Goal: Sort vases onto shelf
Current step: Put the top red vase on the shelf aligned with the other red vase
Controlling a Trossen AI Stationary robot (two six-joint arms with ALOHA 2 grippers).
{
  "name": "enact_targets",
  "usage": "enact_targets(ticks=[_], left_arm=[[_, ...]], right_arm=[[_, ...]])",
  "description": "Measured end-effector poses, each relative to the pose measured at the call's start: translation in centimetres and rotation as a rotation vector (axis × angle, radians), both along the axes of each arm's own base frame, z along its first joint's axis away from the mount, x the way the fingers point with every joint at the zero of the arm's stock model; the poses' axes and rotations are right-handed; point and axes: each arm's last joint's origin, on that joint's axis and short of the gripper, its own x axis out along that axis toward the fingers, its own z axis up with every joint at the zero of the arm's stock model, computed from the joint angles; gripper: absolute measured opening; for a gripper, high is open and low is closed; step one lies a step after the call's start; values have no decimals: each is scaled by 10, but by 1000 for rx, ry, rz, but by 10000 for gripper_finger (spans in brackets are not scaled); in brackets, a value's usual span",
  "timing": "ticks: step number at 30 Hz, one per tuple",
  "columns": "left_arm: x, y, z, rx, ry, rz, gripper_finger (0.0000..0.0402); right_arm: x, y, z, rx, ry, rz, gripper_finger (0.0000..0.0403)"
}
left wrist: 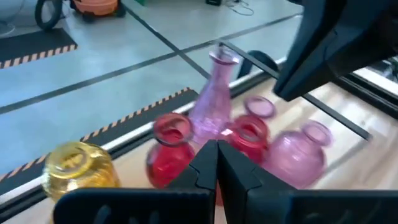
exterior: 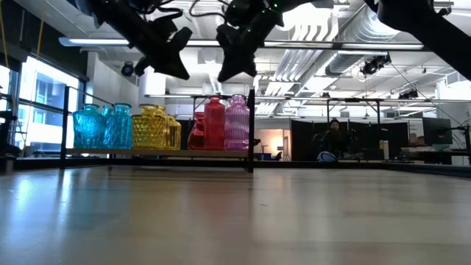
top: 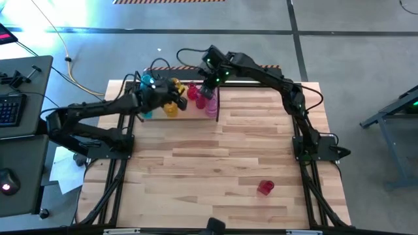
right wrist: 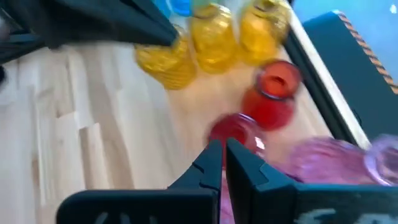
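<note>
The shelf (exterior: 147, 152) stands at the table's far left and holds the vases in a row: cyan (exterior: 99, 126), yellow (exterior: 154, 126), red (exterior: 210, 124) and pink (exterior: 237, 122), all resting on their bases on the plank. My left gripper (top: 171, 96) hangs shut above the yellow and red vases (left wrist: 169, 149), holding nothing. My right gripper (top: 208, 88) is also shut, above the red and pink vases (right wrist: 273, 93), and holds nothing either. In the low view both grippers (exterior: 180, 72) (exterior: 224, 73) are clear of the vase tops.
One red vase (top: 265, 187) lies alone on the tabletop near the front right. The wide middle of the butcher-block table (top: 228, 150) has free room. A desk with a keyboard (top: 10, 108) stands left of the table. A person (exterior: 333, 140) sits far off in the room.
</note>
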Motion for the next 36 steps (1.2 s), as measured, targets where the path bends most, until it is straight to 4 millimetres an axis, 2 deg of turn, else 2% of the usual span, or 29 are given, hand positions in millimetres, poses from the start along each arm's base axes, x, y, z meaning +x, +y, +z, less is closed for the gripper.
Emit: enact_targets(ticks=[3, 7, 11, 14, 19, 27, 30, 36], left_arm=[[-6, 16, 1, -18, -15, 37, 0], [-8, 35, 3, -75, -41, 4, 0], [-3, 55, 10, -62, -35, -11, 0], [5, 71, 17, -80, -19, -86, 0], [19, 101, 26, -179, 128, -279, 0], [23, 144, 51, -176, 379, -364, 0], [20, 154, 47, -202, 460, -395, 0], [18, 161, 22, -251, 640, -458, 0]], right_arm=[[-7, -10, -2, 17, 21, -22, 2], [-13, -18, -3, 56, 25, -22, 2], [-14, -19, -2, 56, 20, -18, 2], [-13, -18, -2, 62, 19, -9, 2], [-15, -16, -3, 114, 16, 39, 2], [-42, -18, 6, 167, 118, 28, 2], [-52, -19, 17, 157, 110, 18, 2], [-70, -18, 42, 114, 50, -2, 2]])
